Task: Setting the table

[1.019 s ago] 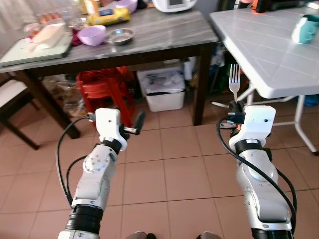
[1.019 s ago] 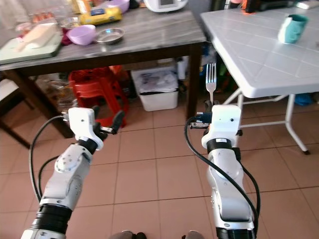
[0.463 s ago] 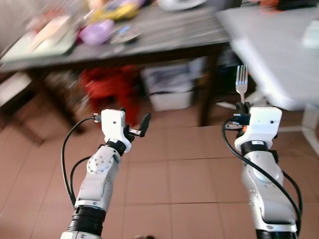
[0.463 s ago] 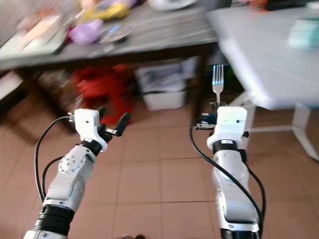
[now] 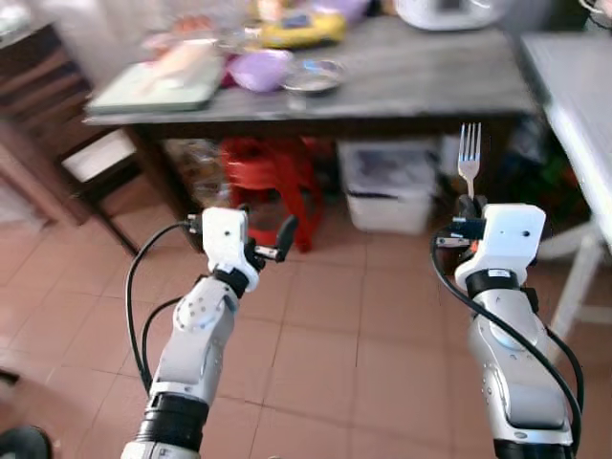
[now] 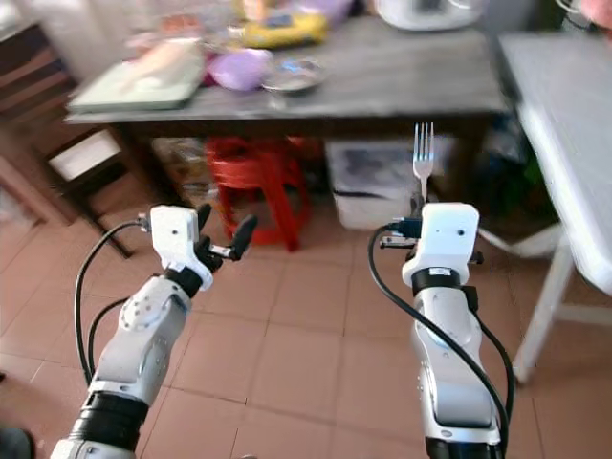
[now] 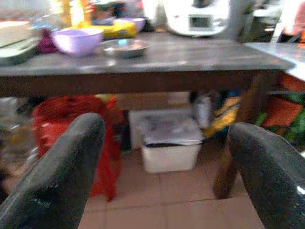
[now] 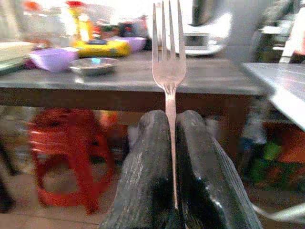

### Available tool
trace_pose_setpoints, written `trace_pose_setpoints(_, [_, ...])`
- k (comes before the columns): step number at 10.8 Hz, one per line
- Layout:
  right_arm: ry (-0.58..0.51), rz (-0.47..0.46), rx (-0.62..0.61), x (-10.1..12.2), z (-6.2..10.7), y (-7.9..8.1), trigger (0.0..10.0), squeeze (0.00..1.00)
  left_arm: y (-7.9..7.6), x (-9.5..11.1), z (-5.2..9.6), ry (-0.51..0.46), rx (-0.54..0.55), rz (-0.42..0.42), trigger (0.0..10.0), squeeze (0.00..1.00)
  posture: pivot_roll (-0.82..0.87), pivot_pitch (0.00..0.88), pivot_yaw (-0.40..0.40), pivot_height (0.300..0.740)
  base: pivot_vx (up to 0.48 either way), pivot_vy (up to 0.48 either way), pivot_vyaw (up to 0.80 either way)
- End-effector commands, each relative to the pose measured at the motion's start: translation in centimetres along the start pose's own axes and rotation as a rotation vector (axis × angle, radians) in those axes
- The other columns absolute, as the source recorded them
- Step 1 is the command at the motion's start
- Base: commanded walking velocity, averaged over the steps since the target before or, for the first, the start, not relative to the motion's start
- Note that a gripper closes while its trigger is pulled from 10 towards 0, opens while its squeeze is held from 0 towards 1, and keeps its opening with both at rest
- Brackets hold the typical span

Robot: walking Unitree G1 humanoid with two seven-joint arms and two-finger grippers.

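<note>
My right gripper [image 5: 466, 203] is shut on a silver fork [image 5: 469, 156], held upright with its tines up; in the right wrist view the fork [image 8: 168, 67] rises from between the two black fingers [image 8: 151, 162]. My left gripper [image 5: 263, 229] is open and holds nothing, and its wide-apart fingers [image 7: 62, 176] frame the dark table. Both grippers hang over the tiled floor, short of the dark grey-topped table [image 5: 411, 72]. On that table sit a purple bowl [image 5: 260, 69] and a small metal dish [image 5: 314, 75]. The white folding table [image 5: 583, 86] is at the right edge.
Under the dark table stand red plastic stools [image 5: 273, 177] and a white bin [image 5: 387, 186]. A pale tray [image 5: 163, 81], yellow packet [image 5: 292, 27] and white appliance [image 5: 445, 10] crowd the tabletop. A dark chair [image 5: 72, 143] stands at the left. Terracotta floor tiles [image 5: 325, 325] lie ahead.
The whole picture has shifted right, so the camera turned left: the white table slid to the edge and a chair came into view. Both arms keep their pose and the fork stays held.
</note>
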State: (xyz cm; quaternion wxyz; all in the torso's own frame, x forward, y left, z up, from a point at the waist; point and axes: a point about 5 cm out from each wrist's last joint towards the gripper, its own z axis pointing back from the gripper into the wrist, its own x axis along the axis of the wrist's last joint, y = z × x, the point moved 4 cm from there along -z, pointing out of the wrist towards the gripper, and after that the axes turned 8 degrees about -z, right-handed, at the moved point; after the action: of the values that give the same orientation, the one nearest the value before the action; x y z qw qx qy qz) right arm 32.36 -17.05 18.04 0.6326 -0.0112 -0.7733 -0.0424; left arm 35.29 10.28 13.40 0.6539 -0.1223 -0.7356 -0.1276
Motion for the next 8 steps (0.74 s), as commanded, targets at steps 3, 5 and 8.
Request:
trace_pose_setpoints(3, [-0.020, -0.013, 0.025, 0.52, -0.08, 0.69, 10.0, 0.00, 0.59, -0.04, 0.14, 0.005, 0.022, 0.000, 10.0, 0.00, -0.11, 0.109, 0.131, 0.740, 0.339, 0.000, 0.00])
trace_pose_setpoints(5, [-0.020, -0.013, 0.025, 0.52, -0.08, 0.69, 10.0, 0.00, 0.59, -0.04, 0.14, 0.005, 0.022, 0.000, 10.0, 0.00, -0.11, 0.109, 0.131, 0.740, 0.334, 0.000, 0.00])
trace_pose_setpoints(8, [-0.020, -0.013, 0.025, 0.52, -0.08, 0.69, 10.0, 0.00, 0.59, -0.04, 0.14, 0.005, 0.022, 0.000, 10.0, 0.00, -0.11, 0.109, 0.131, 0.740, 0.334, 0.000, 0.00])
